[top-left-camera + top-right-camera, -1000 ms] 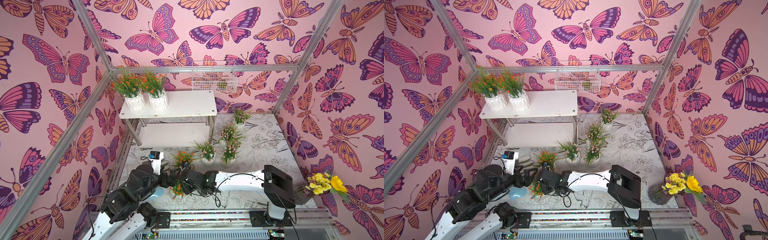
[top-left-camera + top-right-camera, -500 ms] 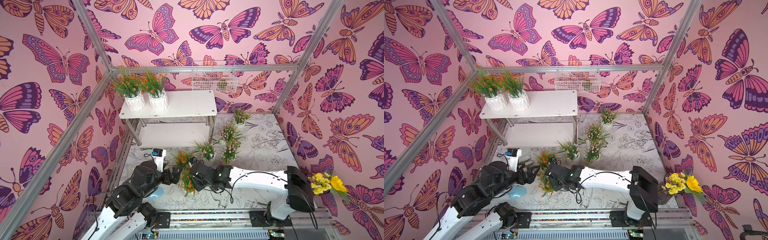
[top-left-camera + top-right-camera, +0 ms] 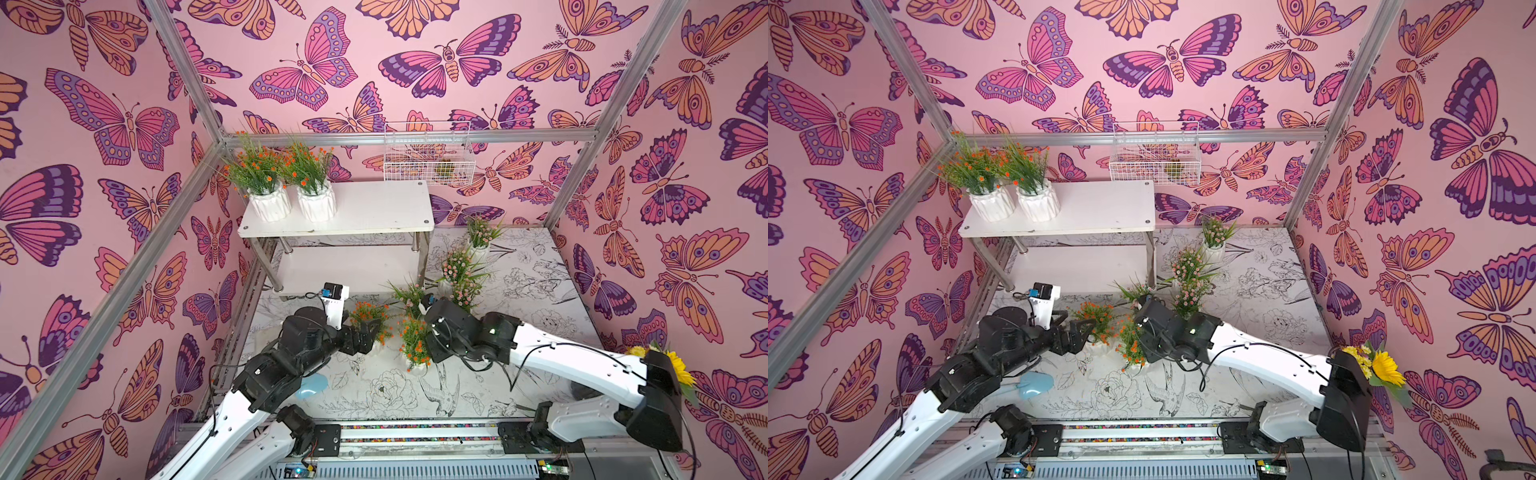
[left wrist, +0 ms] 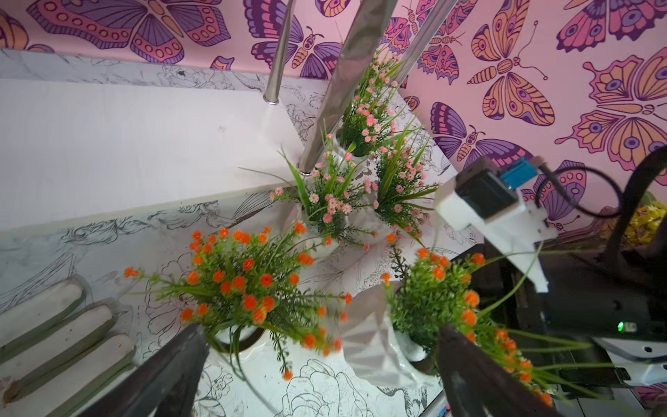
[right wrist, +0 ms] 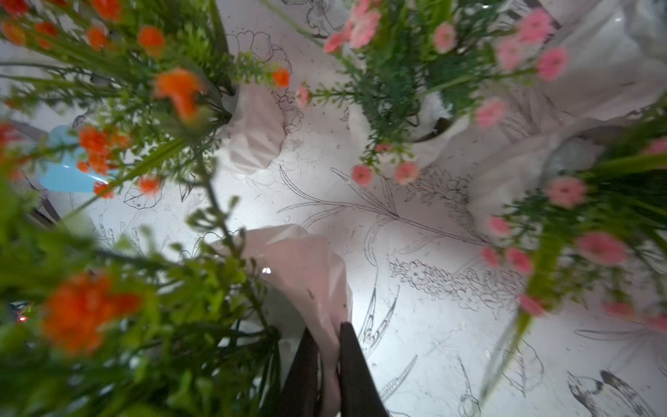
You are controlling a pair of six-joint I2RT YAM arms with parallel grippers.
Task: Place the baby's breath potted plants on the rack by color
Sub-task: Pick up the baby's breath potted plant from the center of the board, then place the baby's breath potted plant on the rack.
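Half of right fingers [image 5: 355, 372] cut off; gripped orange plant [image 5: 303, 267] blurred.

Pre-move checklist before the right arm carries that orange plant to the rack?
1. Right gripper shut on held orange plant, at its pot rim: ok.
2. Pot clear of the table: cannot tell.
3. Left gripper open, holding nothing: ok.
4. Rack top shelf free beside the shelved orange plants: ok.
5. Clearance from second orange plant on the table: not ok, sprigs very close.
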